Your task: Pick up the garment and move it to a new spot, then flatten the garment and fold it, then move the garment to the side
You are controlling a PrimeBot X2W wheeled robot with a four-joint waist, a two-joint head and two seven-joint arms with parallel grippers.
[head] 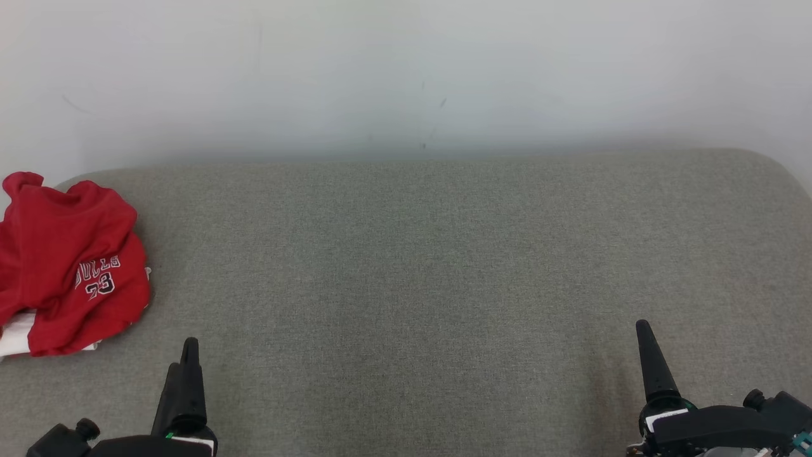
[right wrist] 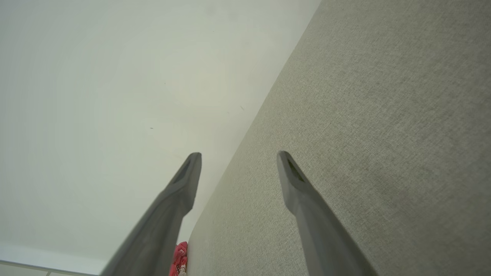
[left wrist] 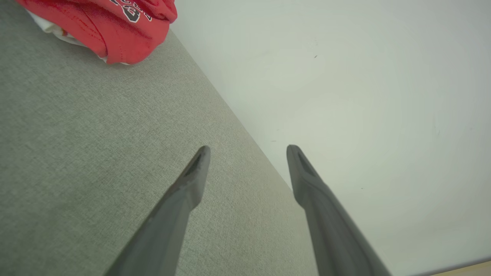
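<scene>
Reaching left, the wide-spread left end effector (left wrist: 249, 149) should pinch the red shirt (head: 70, 266) at its top; right end effector (right wrist: 238, 155) equally wide.

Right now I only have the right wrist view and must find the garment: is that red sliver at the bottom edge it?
Observer: Yes. The head view shows the red garment crumpled at the far left edge of the grey surface.
Operator: Is the left gripper holding it?
Observer: No. The left gripper is open, empty and apart from it.
Operator: Anything under it?
Observer: White fabric pokes out beneath its near edge.
</scene>
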